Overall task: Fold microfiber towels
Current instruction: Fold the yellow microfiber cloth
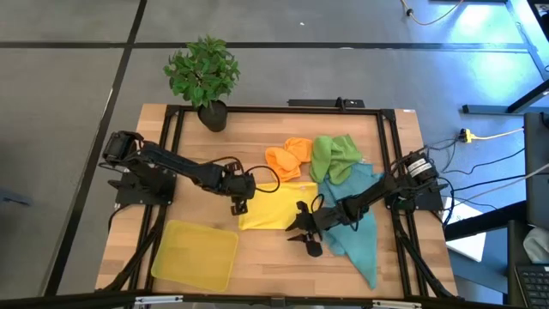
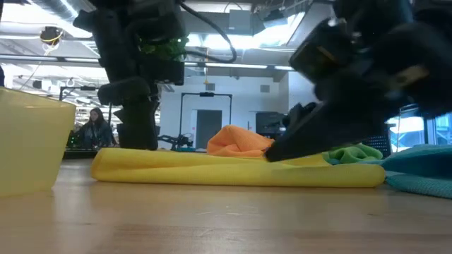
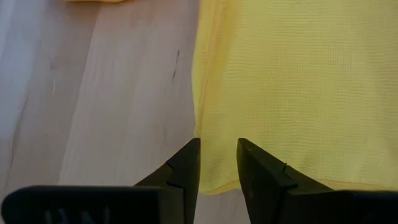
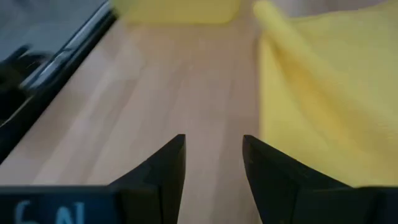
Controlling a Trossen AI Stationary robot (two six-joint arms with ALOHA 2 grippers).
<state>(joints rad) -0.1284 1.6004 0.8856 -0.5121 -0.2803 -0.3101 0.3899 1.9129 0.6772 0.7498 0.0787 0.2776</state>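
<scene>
Left pincer (image 3: pixel 217 163) over folded yellow towel (image 1: pixel 273 209) corner.

Yellow towel (image 1: pixel 273 211), orange towel (image 1: pixel 287 158), green towel (image 1: pixel 333 157), teal towel (image 1: pixel 360 227), yellow tray (image 1: pixel 196 253), pale wooden table (image 1: pixel 257 137)

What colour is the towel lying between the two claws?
Yellow, plain; clearest in the high view.

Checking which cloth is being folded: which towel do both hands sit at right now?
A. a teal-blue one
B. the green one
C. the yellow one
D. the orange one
C: the yellow towel lies flat between the left hand and the right hand, one at each side edge.
</scene>
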